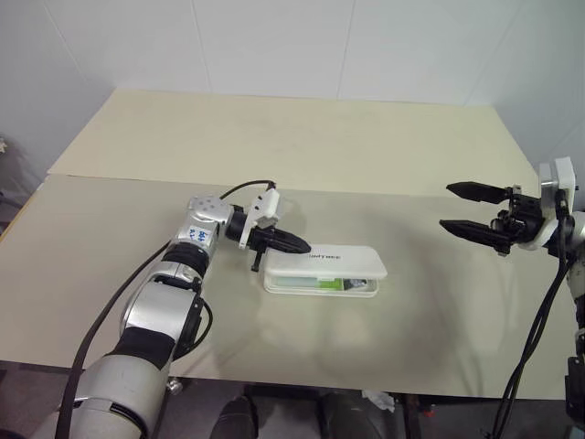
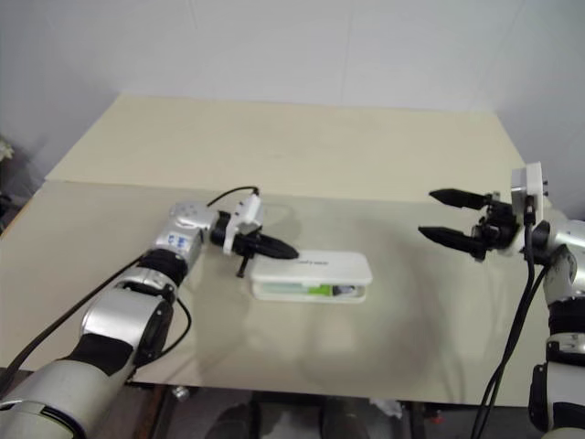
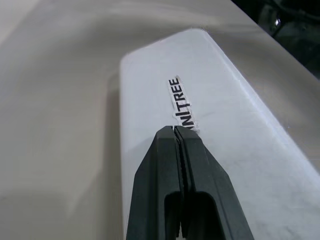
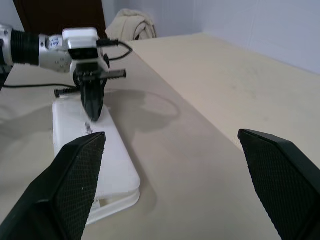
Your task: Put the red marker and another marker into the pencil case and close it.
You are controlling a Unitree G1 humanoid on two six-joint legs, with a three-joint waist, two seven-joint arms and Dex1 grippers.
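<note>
Case (image 1: 325, 268): white, hard, rectangular with rounded corners, lying flat on the table (image 1: 274, 146) near its middle, long side running left to right. Lid lowered over the base but not fully seated; a narrow gap runs along the near edge. Dark lettering on a small label (image 3: 181, 104) on the lid top.

Contents, seen through the near gap: green marker (image 1: 322, 284), pale body with a bright green part, lying lengthwise inside; a darker piece just right of it, too small to identify. Red marker cannot be made out.

Left gripper (image 1: 299, 245): fingers pressed together with nothing between them, tips over the left end of the lid, just beside the label; whether they touch the lid cannot be told.

Right gripper (image 1: 468, 210): fingers spread wide, holding nothing, raised above the table well to the right of the case and pointing left toward it.

Table: pale beige top, a seam crossing it left to right beyond the case.
</note>
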